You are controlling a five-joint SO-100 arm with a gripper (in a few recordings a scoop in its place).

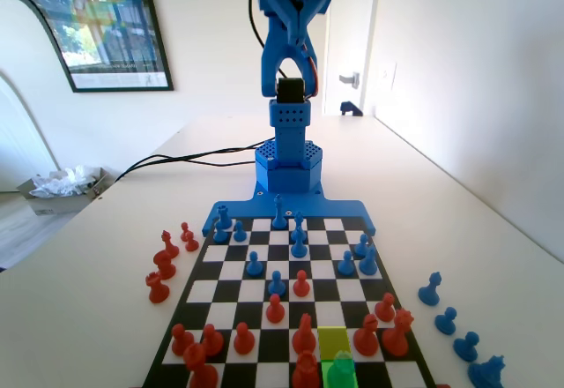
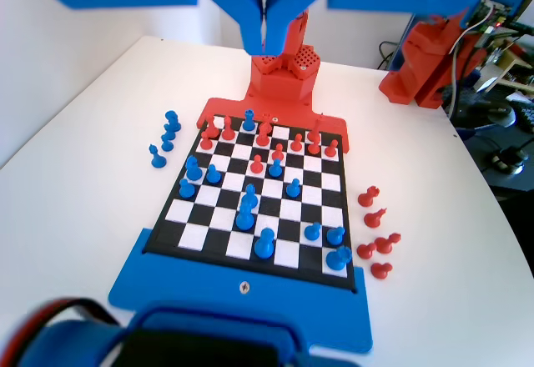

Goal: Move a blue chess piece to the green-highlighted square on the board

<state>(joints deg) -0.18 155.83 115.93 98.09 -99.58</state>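
Observation:
The board [image 1: 231, 270] lies in front of the blue arm's base, with red and blue pieces spread over it. The green-highlighted square [image 1: 349, 381] is in the nearest row of the fixed view, right of centre. On it stands the small blue chess piece [image 1: 340, 366], tinted green. The yellow-tinted square [image 1: 333, 341] just behind it is bare. In the wrist view the same blue piece [image 2: 249, 119] stands in the far row among red pieces. My gripper [image 2: 265, 46] hangs high above the board's far end, jaws pressed together, holding nothing.
Several captured blue pieces [image 1: 446, 320] stand on the table right of the board in the fixed view, and several red ones [image 1: 164, 260] stand to its left. A box of crumpled paper [image 1: 62, 185] and black cables [image 1: 189, 157] lie at the far left.

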